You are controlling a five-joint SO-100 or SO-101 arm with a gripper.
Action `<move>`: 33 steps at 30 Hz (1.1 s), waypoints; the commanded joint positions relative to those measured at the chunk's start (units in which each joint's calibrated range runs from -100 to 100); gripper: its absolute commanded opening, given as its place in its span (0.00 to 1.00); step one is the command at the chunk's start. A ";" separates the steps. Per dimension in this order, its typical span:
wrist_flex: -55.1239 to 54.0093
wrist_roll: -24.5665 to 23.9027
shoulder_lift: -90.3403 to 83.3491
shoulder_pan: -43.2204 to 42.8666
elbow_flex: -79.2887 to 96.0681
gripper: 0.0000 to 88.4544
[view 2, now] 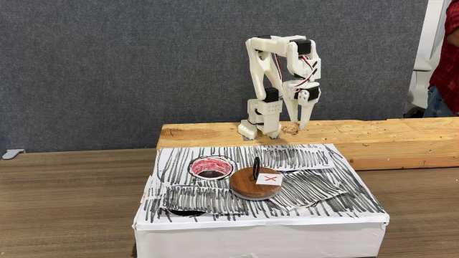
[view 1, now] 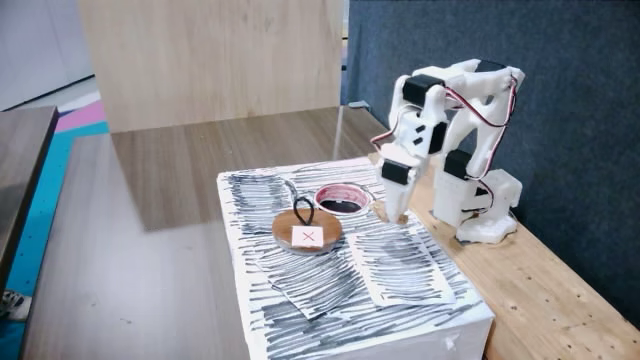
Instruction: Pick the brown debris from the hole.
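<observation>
The hole [view 1: 340, 199] [view 2: 211, 168] is a round dark opening with a pinkish-red rim in the top of a white box scribbled with black lines. Its inside is too dark to make out. My white gripper [view 1: 397, 214] [view 2: 296, 127] points straight down beyond the hole, over the edge of the wooden plank [view 2: 373, 136]. Its fingers converge to nearly a point. A small pale-brown bit, possibly the brown debris [view 2: 292, 130], shows right at the fingertips. Whether it is held or lying on the plank I cannot tell.
A round wooden disc [view 1: 307, 233] [view 2: 255, 183] with a white red-X label and a black loop lies on the box beside the hole. The arm's base [view 1: 485, 215] stands on the plank. A person's sleeve [view 2: 448, 57] shows at the right edge.
</observation>
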 commanded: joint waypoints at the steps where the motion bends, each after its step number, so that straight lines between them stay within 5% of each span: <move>1: -0.13 -0.26 -0.44 -0.22 -1.90 0.12; 12: -0.13 -0.26 -1.02 -0.37 -1.63 0.34; 33: -0.13 -0.16 -0.52 -0.37 -0.91 0.35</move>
